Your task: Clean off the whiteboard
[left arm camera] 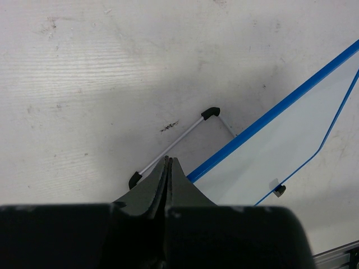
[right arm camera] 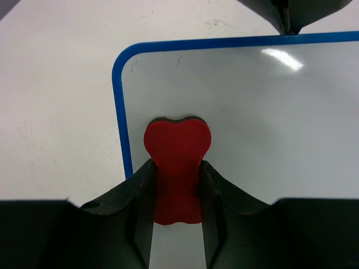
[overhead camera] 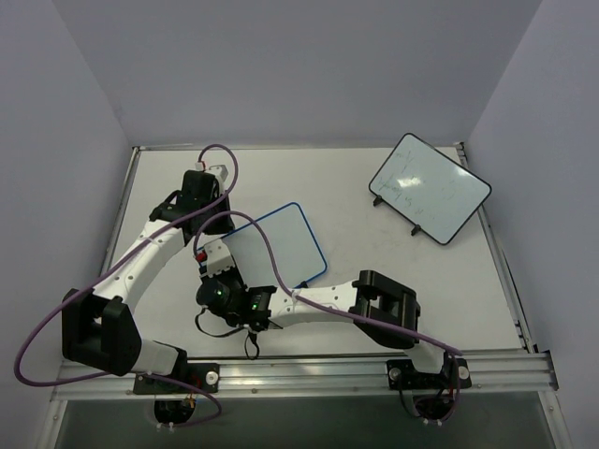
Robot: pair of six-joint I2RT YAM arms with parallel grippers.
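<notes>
The table (overhead camera: 459,281) carries the blue-framed whiteboard (overhead camera: 281,245) near its middle, close to both my wrists and well apart from the black-framed board (overhead camera: 429,187) toward the far right corner. My left claw (left arm camera: 169,162) is pinched closed with nothing showing between its fingers, its tip at one edge of the board. My right claw (right arm camera: 176,165) is clamped on the red eraser (right arm camera: 177,151), whose head lies on the white face beside a rounded corner. Since the board stands on small feet, I judge a hard stroke could skid or tip it, or run the eraser off over the frame.

The table (overhead camera: 360,238) carries a blue-framed whiteboard (overhead camera: 281,248) and black-framed whiteboard (overhead camera: 430,187).
</notes>
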